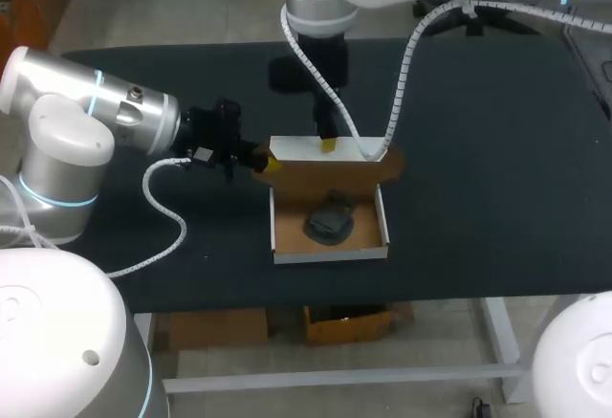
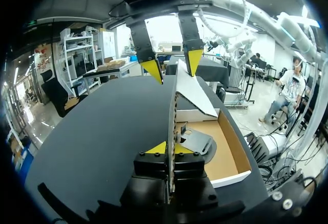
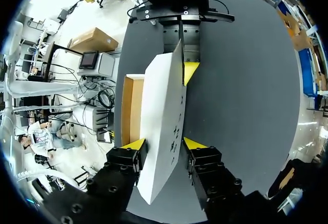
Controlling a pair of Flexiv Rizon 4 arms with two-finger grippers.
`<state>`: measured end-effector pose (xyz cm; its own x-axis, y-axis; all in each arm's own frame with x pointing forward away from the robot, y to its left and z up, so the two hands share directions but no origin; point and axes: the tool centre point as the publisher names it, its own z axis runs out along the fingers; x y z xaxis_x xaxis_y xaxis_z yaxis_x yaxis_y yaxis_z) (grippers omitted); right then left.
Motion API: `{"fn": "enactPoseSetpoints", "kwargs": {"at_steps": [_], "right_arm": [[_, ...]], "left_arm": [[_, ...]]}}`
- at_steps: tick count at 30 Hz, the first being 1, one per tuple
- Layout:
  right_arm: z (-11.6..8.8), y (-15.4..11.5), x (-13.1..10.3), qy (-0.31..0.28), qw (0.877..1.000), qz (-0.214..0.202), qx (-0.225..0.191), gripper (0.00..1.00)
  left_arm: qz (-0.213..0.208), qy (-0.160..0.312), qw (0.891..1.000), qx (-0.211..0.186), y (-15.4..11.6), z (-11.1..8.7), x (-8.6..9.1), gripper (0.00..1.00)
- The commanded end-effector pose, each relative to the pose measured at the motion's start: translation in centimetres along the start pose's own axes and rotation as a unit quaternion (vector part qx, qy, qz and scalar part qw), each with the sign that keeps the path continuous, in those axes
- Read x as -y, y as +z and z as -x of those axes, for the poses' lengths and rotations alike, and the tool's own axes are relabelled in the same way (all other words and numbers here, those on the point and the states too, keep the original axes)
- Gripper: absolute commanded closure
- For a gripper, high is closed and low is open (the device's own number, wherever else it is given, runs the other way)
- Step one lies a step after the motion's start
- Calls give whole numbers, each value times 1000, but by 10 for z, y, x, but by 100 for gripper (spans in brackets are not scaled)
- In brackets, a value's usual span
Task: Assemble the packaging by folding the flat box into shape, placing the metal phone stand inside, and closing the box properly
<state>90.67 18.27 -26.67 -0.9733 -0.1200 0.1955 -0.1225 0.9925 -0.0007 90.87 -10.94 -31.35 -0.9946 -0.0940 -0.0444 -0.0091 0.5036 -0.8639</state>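
Observation:
The brown cardboard box point(image 1: 381, 215) stands open mid-table with white outer walls. The dark metal phone stand point(image 1: 330, 222) lies inside it. Its white lid point(image 1: 301, 148) stands upright along the far wall. My left gripper point(image 1: 268, 161) comes in level from the left and is shut on the lid's thin side edge point(image 2: 172, 111), its yellow tips pinched on the card. My right gripper point(image 1: 328, 146) hangs from above with its yellow fingers point(image 2: 152, 69) astride the lid's top edge, a gap showing on each side. In the right wrist view the lid point(image 3: 161, 111) runs between the open fingers.
The black table point(image 1: 478, 150) spreads out around the box. My right arm's white coiled cable point(image 1: 402, 83) droops over the lid's right end. The table's front edge runs a little way in front of the box's front wall point(image 1: 330, 255).

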Motion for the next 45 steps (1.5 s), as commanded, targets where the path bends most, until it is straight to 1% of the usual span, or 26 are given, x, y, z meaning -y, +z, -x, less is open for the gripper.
{"fn": "enactPoseSetpoints", "kwargs": {"at_steps": [1, 8, 13, 16, 17, 18, 19, 23, 29, 33, 34, 35, 36, 37, 38, 39, 42, 45], "right_arm": [[5, 8, -1, 0, 1000, 1, -3, 59], [6, 10, -2, -2, 1000, 5, -10, 60], [7, 14, -2, -2, 1000, 7, -15, 64], [7, 14, -2, -1, 1000, 7, -15, 75], [7, 13, -2, 0, 1000, 7, -14, 82], [7, 13, -2, 0, 1000, 7, -12, 98], [6, 12, -2, 1, 1000, 6, -11, 100], [6, 9, -2, 1, 1000, 6, -3, 100], [3, 4, -3, 8, 1000, -1, 20, 100], [1, 0, -3, 6, 1000, 8, 21, 100], [0, -1, -3, 4, 1000, 12, 22, 69], [-1, -3, -3, 3, 1000, 19, 23, 52], [-2, -5, -2, 2, 999, 23, 24, 28], [-3, -7, -2, 1, 999, 28, 25, 12], [-3, -9, -1, 0, 999, 35, 24, 2], [-4, -11, 0, 0, 999, 37, 24, 0], [-6, -18, 1, -3, 998, 51, 26, 0], [-6, -25, 5, -4, 997, 75, 26, 0]], "left_arm": [[-1, 0, 1000, -1, -1, 0, 2, 100], [-1, 0, 1000, -1, -1, 0, 2, 100], [-1, 0, 1000, -1, -1, 0, 2, 100], [-1, 0, 1000, -1, -1, 0, 2, 100], [-1, 0, 1000, -1, -1, 0, 2, 100], [-1, 0, 1000, -1, -1, 0, 2, 100], [-1, 0, 1000, -1, -1, 0, 2, 100], [-1, 0, 1000, -1, -1, 0, 2, 100], [-1, 0, 1000, -1, -1, 0, 2, 100], [-1, 0, 1000, -1, -1, 0, 2, 100], [-1, 0, 1000, -1, -1, 0, 2, 100], [-1, 0, 1000, -1, -1, 0, 2, 100], [-1, 0, 1000, -1, -1, 0, 2, 100], [-1, 0, 1000, -1, -1, 0, 2, 100], [-1, 0, 1000, -1, -1, 0, 2, 100], [-1, 0, 1000, -1, -1, 0, 2, 100], [-1, 0, 1000, -1, -1, 0, 2, 100], [-1, 0, 1000, -1, -1, 0, 2, 100]]}}
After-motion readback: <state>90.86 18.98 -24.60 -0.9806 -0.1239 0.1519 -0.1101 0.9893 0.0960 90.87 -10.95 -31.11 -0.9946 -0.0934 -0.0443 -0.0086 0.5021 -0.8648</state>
